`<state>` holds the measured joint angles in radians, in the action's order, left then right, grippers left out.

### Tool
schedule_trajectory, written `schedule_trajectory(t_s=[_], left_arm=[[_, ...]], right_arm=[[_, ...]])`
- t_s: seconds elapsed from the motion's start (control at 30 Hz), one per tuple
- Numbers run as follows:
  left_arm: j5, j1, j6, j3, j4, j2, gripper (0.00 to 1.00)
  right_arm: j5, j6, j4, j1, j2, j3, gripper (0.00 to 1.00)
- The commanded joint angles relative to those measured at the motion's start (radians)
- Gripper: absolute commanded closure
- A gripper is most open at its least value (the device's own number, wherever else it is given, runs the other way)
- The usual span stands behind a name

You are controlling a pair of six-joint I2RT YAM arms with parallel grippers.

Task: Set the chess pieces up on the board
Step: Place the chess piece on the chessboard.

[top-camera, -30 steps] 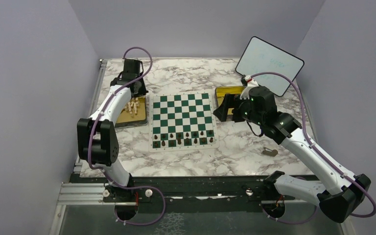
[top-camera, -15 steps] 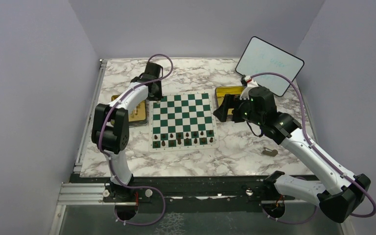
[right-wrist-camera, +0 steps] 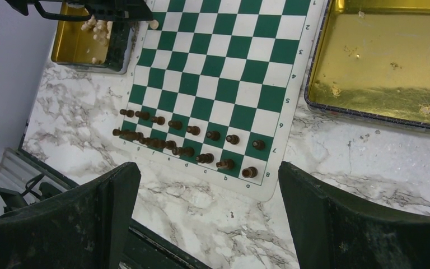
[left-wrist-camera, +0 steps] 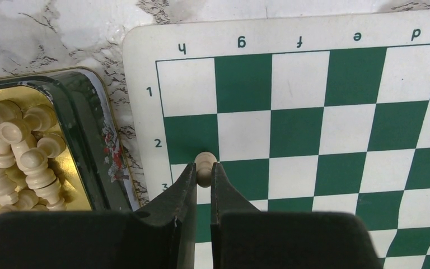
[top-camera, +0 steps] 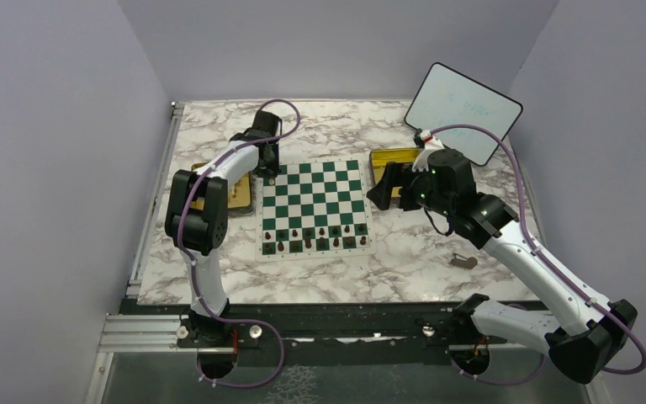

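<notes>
Cream piece (left-wrist-camera: 205,161) in L gripper (left-wrist-camera: 204,168); unclear from top.

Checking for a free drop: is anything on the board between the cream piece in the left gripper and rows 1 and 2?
Nothing visible does. The left gripper, shut on the cream piece, hangs over the board's h-file edge; the squares of rows 1 and 2 in view are bare. The tin lies beside the board.

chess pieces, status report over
Left fingers shut on a cream piece over the board, h-file edge. Right fingers open. Nothing blocking.
</notes>
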<state>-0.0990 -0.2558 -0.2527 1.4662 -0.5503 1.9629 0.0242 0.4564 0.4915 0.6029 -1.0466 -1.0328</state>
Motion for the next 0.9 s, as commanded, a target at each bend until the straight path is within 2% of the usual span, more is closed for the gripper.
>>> schedule_trajectory(t_s=[0.0, 0.77, 0.87], left_arm=[[-0.026, 0.011, 0.006, 0.039, 0.007, 0.016, 0.96], [-0.034, 0.021, 0.023, 0.059, 0.021, 0.069, 0.94], [-0.033, 0.021, 0.020, 0.054, 0.022, 0.071, 0.87]], right_arm=[[-0.003, -0.018, 0.007, 0.007, 0.012, 0.000, 0.00], [-0.010, -0.025, 0.003, 0.006, 0.013, 0.008, 0.00], [-0.011, -0.025, 0.004, 0.006, 0.013, 0.011, 0.01]])
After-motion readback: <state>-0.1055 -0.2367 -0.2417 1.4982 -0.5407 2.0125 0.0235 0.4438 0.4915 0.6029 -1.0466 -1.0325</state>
